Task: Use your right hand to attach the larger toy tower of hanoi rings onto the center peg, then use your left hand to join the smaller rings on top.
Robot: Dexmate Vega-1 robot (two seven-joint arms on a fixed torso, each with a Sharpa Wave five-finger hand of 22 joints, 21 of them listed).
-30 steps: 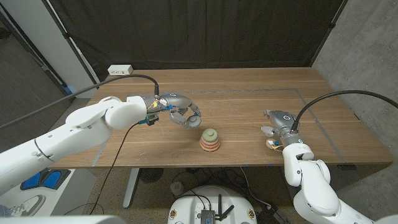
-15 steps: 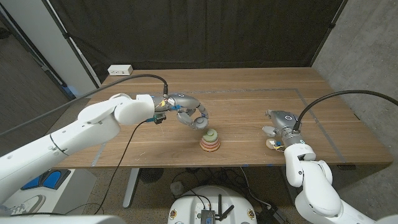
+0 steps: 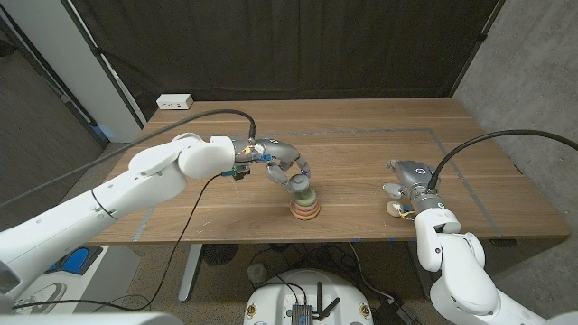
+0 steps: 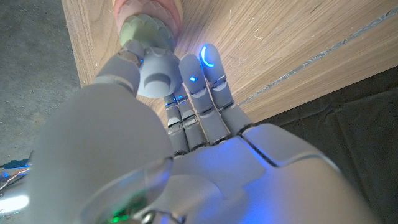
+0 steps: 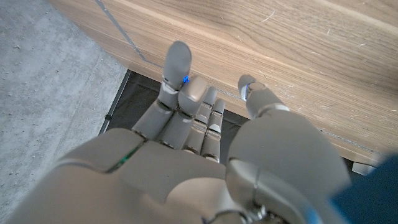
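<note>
Head view: the stack of rings (image 3: pixel 305 208) stands on the wooden surface (image 3: pixel 361 153) near its front edge, about the middle. Orange and pink rings lie low in the stack, with a green ring (image 3: pixel 307 194) on top. The left robot hand (image 3: pixel 287 171) is at 11 o'clock from the stack, fingers curled down over the top, touching or just above the green ring; a grey piece is held in them. The right robot hand (image 3: pixel 405 188) sits at 3 o'clock from the stack, well apart, holding nothing. A white power strip (image 3: pixel 176 102) lies at the surface's far left corner.

Left wrist view: the left robot hand (image 4: pixel 180 93) has its thumb (image 4: pixel 155 71) against a grey piece held at the green ring (image 4: pixel 146 31), with the other fingers (image 4: pixel 208 68) stretched alongside over the wood.

Right wrist view: the right robot hand (image 5: pixel 205 106) shows fingers (image 5: pixel 177 65) loosely apart beside the surface's (image 5: pixel 261 37) edge, nothing between them.
</note>
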